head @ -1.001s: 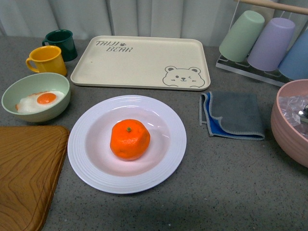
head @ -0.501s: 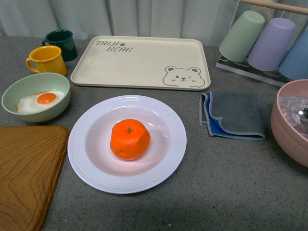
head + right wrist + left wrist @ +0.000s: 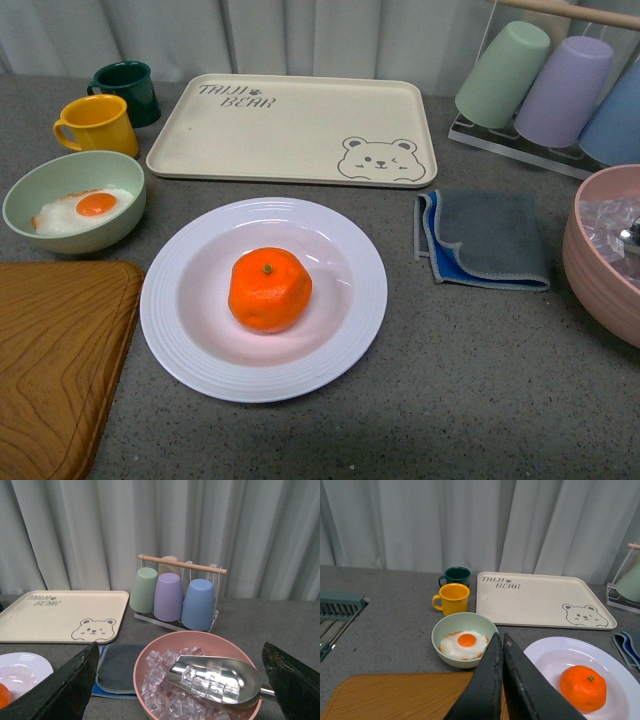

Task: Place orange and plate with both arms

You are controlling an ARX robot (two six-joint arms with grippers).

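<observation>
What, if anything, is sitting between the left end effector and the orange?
Nothing visible blocks it. In the left wrist view, only the plate rim lies between the shut left end effector and the orange resting on it. The green bowl with the egg sits ahead of the fingertips, off that line.

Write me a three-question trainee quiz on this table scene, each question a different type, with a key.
1. True or false: the orange sits inside the plate.
2. Seen from the front view, the folded grey cloth lies where?
A. to the left of the plate
B. to the right of the plate
C. on the plate
3. Fill in: in the left wrist view, the left gripper is ____ (open or shut).

Key: 1 true; 2 B; 3 shut.
</observation>
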